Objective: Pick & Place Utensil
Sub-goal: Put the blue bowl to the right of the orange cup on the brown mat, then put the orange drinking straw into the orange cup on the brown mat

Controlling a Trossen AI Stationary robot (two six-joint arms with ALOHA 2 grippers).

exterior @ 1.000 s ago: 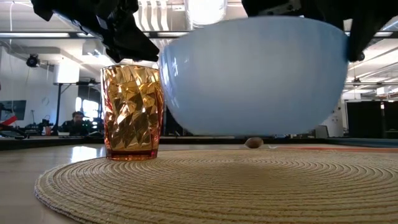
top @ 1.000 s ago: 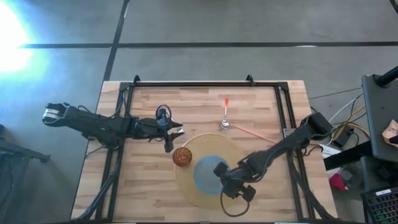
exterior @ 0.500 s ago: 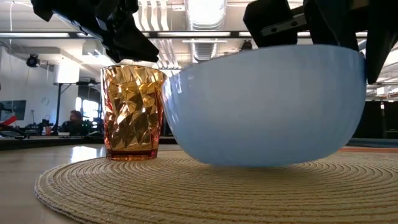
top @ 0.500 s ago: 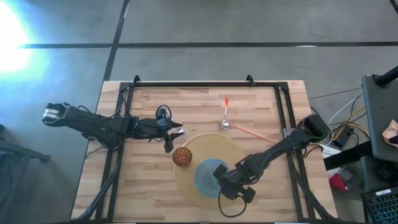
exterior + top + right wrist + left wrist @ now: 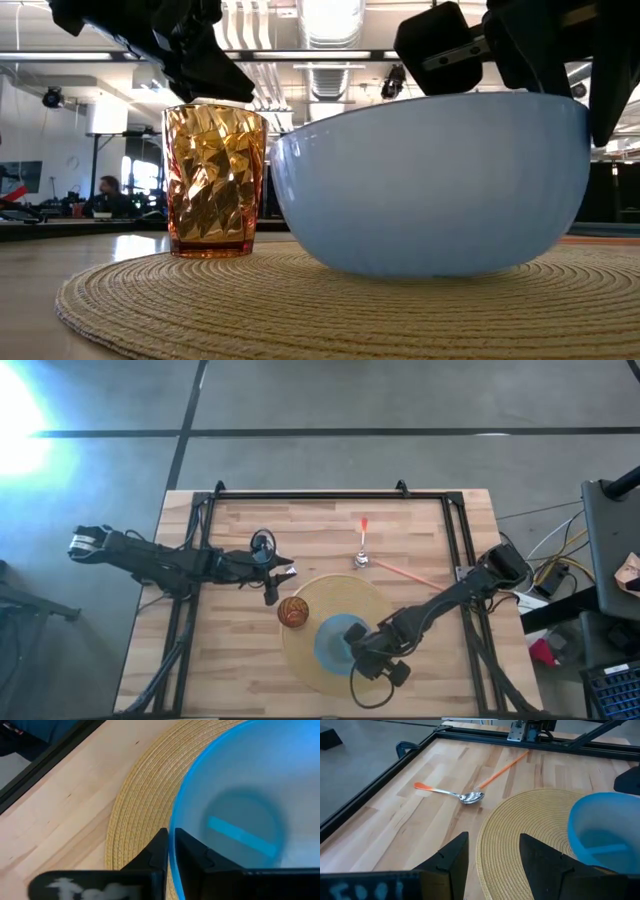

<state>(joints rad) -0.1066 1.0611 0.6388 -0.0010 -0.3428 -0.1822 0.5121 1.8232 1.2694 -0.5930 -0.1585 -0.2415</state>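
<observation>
A light blue bowl point(image 5: 338, 639) sits on a round woven placemat point(image 5: 375, 600), its base on the mat in the low view point(image 5: 430, 185). My right gripper point(image 5: 361, 654) is starting to open on the bowl's rim. An orange faceted cup point(image 5: 291, 610) stands upright on the mat's left edge. A metal spoon with an orange-tipped handle point(image 5: 362, 547) lies on the wood beyond the mat, next to a thin orange stick point(image 5: 400, 571). My left gripper point(image 5: 277, 577) hovers open above and just beyond the cup. My right gripper is at the bowl's rim point(image 5: 173, 826) on the bowl's near-right side, one finger inside point(image 5: 192, 851) and one outside point(image 5: 156, 849). The fingers come down from above, slanting from the table's right. The bowl stands upright with its base on the placemat.
Black frame rails point(image 5: 310, 494) run along the table's far, left and right sides. Bare wood lies between the spoon point(image 5: 455, 795) and the far rail, and along the near-left of the table. In the low view a person sits far off in the room.
My right gripper has come down and a little toward the table's left, now starting to open on the bowl. The bowl, lifted clear of the mat a second ago, has been lowered until its base rests on the placemat.
</observation>
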